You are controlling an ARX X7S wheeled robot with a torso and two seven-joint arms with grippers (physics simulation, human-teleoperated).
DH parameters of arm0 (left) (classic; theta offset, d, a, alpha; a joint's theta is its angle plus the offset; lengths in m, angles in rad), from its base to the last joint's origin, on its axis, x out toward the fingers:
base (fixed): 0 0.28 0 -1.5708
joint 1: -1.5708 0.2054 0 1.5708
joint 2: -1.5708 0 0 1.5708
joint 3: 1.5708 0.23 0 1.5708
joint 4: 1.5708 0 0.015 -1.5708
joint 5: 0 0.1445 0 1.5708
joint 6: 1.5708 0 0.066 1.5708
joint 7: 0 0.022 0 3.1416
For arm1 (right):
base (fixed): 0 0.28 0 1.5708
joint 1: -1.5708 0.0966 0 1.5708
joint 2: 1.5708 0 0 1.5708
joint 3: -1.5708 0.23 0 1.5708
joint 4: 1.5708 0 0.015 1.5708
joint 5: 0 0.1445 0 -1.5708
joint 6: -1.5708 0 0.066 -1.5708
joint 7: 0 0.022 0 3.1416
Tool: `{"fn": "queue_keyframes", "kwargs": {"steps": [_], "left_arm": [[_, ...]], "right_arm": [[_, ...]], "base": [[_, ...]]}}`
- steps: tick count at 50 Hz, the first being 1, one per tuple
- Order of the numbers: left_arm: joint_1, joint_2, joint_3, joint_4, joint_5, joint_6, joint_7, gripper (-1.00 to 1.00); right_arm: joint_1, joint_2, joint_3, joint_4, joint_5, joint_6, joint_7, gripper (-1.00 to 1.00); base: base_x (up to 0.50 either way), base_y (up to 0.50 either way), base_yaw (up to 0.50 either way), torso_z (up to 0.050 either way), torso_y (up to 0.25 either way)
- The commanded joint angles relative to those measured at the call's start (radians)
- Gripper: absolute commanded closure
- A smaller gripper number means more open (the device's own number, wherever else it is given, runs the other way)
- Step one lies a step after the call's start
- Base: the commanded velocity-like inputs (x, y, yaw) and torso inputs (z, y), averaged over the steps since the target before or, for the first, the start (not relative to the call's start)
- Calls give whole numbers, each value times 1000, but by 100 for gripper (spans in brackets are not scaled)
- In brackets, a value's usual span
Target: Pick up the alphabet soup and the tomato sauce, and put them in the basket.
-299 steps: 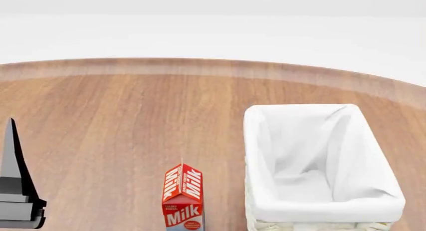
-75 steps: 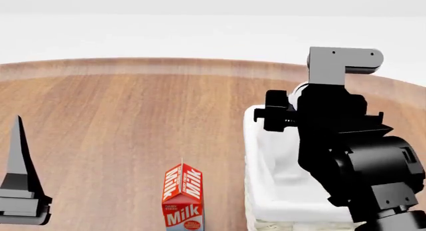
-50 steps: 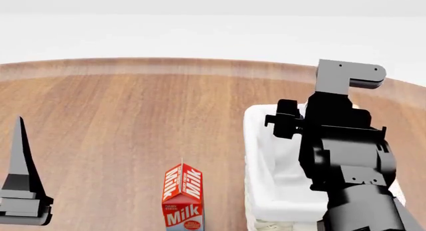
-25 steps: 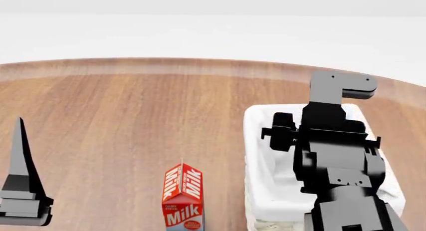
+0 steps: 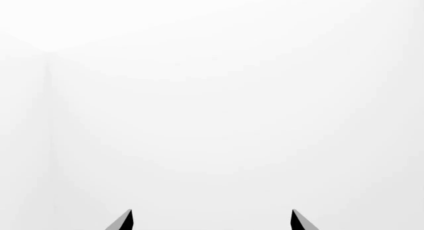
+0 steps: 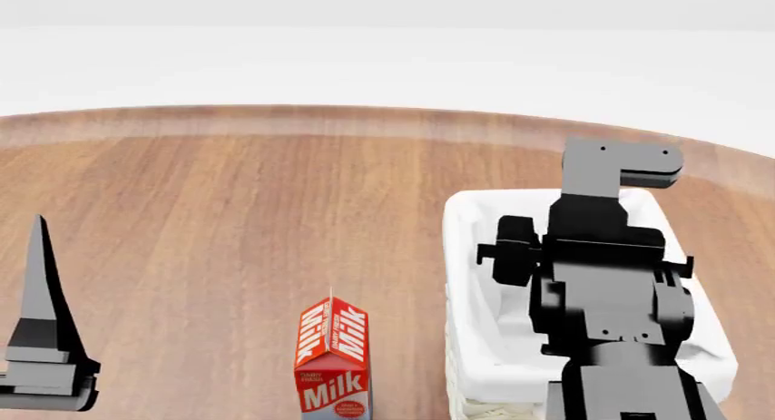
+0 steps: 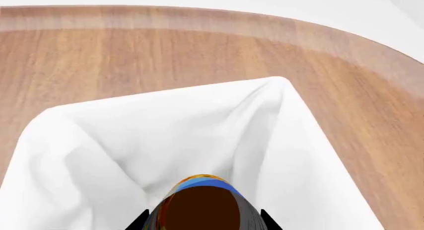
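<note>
My right gripper (image 7: 204,219) is shut on the alphabet soup (image 7: 198,202), a can with a blue and orange label, and holds it over the inside of the basket (image 7: 132,135). In the head view the right arm (image 6: 605,293) hangs over the basket (image 6: 466,257) and hides the gripper and the can. The basket has cream wicker walls and a white cloth lining. My left gripper (image 6: 43,257) is at the far left, low over the table; its wrist view shows both fingertips (image 5: 126,221) spread wide with nothing between them. The tomato sauce is out of view.
A red and white milk carton (image 6: 333,356) stands upright to the left of the basket, near the front. The round wooden table (image 6: 242,202) ends in a curved far edge, with white floor beyond.
My right arm came into view with the can, moved over the basket and sank lower toward its inside. The left gripper, milk carton and basket stayed put.
</note>
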Motion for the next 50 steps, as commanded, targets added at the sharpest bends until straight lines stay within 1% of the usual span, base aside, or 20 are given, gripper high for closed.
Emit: {"fn": "queue_keyframes", "kwargs": {"steps": [1, 14, 15, 31, 41, 43, 44, 45, 50], "left_arm": [[-2, -1, 5, -2, 0, 1, -3, -100], [-1, -4, 5, 7, -3, -6, -6, -100], [0, -5, 5, 7, -3, -6, -6, -100], [2, -7, 6, -6, -7, 8, -9, -100], [0, -8, 10, -3, -7, 3, -12, -100], [-2, -9, 9, 1, -8, -2, -12, -100], [-1, -10, 9, 2, -8, -3, -12, -100], [-2, -10, 9, 4, -8, -6, -13, -100], [-6, -11, 11, 11, -9, -13, -14, -100]], "right_arm": [[9, -8, 38, -1, -93, 7, -27, 100], [10, -10, 61, -1, -119, 7, -26, 100], [11, -10, 61, -1, -122, 10, -23, -100], [22, -14, 68, -1, -137, 19, -36, -100], [135, -24, 27, -8, -157, 35, -103, -100], [151, -21, 13, -63, -165, 73, -121, -100], [139, -18, 13, -123, -164, 112, -126, -100], [121, -12, 6, -235, -166, 186, -138, -100], [70, 5, -28, -495, -170, 346, -189, -100]], "base": [[0, 0, 0, 10, 0], [0, 0, 0, 0, 0], [0, 0, 0, 0, 0], [0, 0, 0, 0, 1], [0, 0, 0, 0, 0], [0, 0, 0, 0, 0], [0, 0, 0, 0, 0], [0, 0, 0, 0, 0], [0, 0, 0, 0, 0]]}}
